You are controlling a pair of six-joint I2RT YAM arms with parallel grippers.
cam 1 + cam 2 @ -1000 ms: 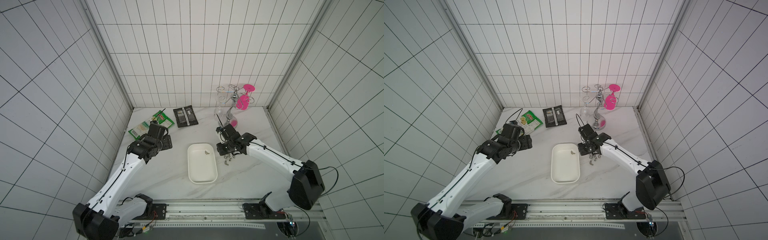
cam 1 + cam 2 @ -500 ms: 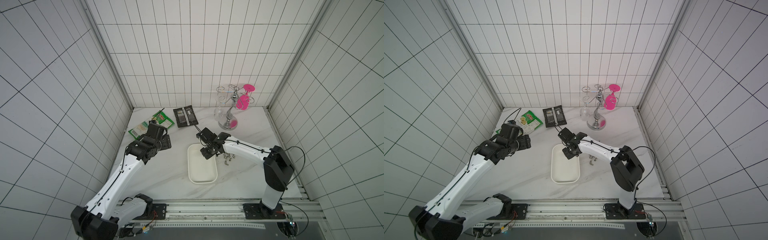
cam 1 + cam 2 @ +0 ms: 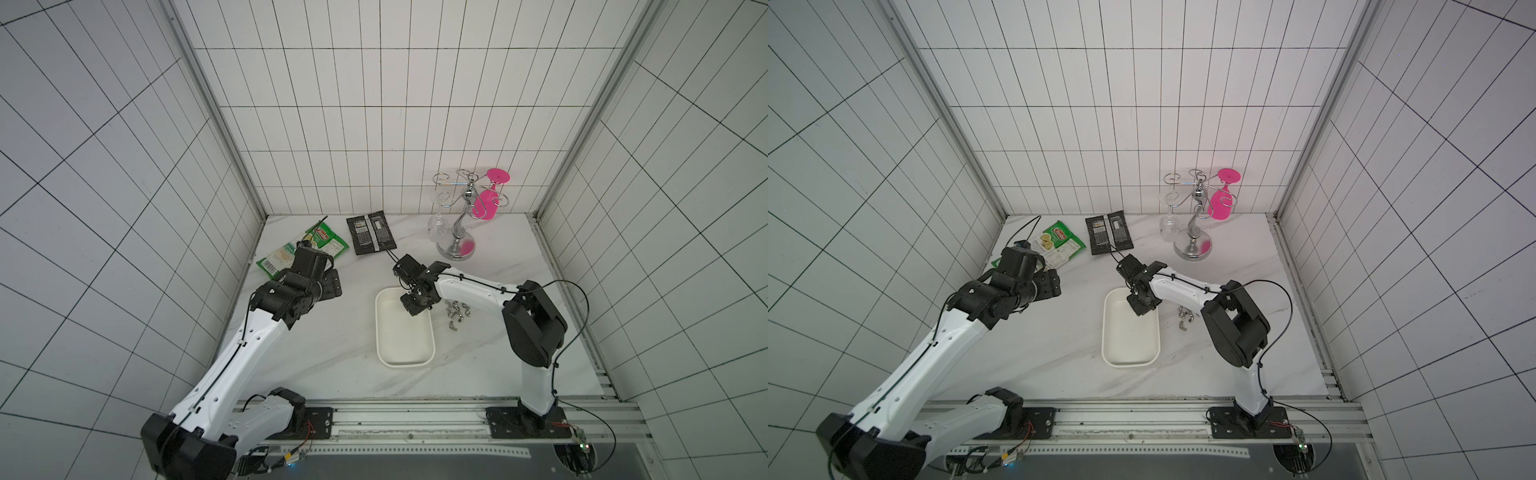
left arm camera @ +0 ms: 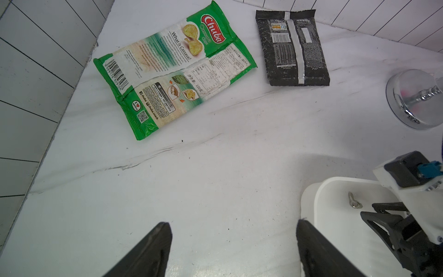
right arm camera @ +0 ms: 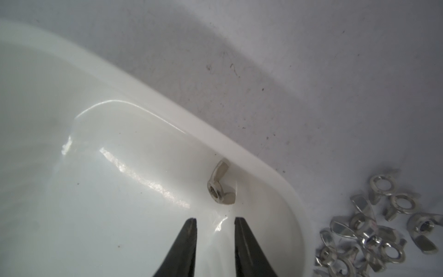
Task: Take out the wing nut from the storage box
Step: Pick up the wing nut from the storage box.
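Observation:
The storage box [image 3: 405, 340] [image 3: 1129, 338] is a shallow white tray in the middle of the table in both top views. A single silver wing nut [image 5: 221, 185] [image 4: 354, 200] lies on the box floor, close to its far right corner. My right gripper [image 5: 215, 219] [image 3: 415, 305] [image 3: 1142, 305] hangs over that corner, its fingertips just short of the nut. Its jaws are open by a narrow gap with nothing between them. My left gripper [image 4: 233, 225] [image 3: 328, 284] stands wide open and empty above bare table, left of the box.
Several loose wing nuts [image 3: 457, 313] [image 5: 374, 230] lie in a pile on the table, right of the box. At the back are a green chips packet [image 3: 320, 245], a black packet [image 3: 371, 237] and a chrome glass rack [image 3: 457, 232] with a pink glass.
My right gripper has moved left, from beside the pile of wing nuts to above the box's far right corner. The left arm has hardly moved.

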